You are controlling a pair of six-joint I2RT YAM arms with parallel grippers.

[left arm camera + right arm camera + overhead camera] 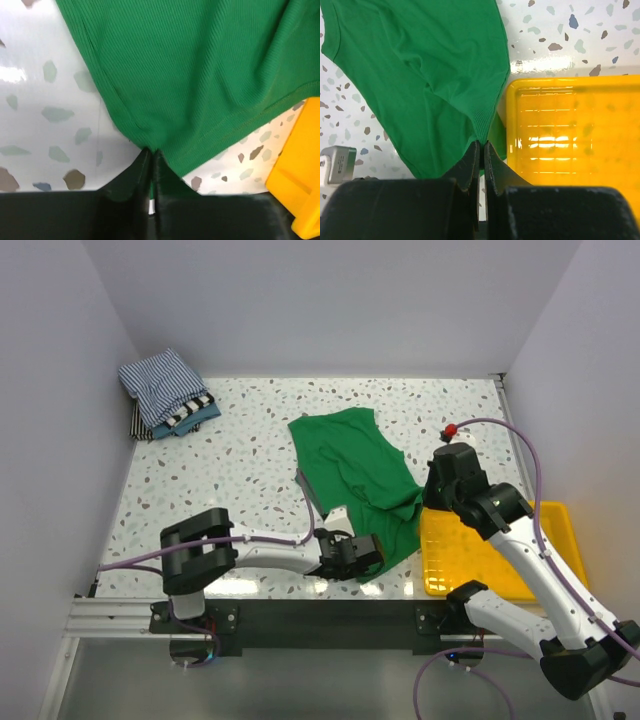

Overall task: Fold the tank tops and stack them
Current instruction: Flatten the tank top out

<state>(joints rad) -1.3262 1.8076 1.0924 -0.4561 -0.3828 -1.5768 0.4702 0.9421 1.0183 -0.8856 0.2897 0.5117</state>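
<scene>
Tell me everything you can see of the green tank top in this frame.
The green tank top is plain bright green, a finely ribbed knit with stitched hems. It lies rumpled and partly spread on the speckled table, its far part flat and its near part creased. The left gripper pinches its near hem; the right gripper pinches an edge beside the yellow tray. No print or label shows.

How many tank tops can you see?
4: green tank top mid-table; blue-striped top, black-and-white top and teal top stacked at the far-left corner. More may hide within that stack.
</scene>
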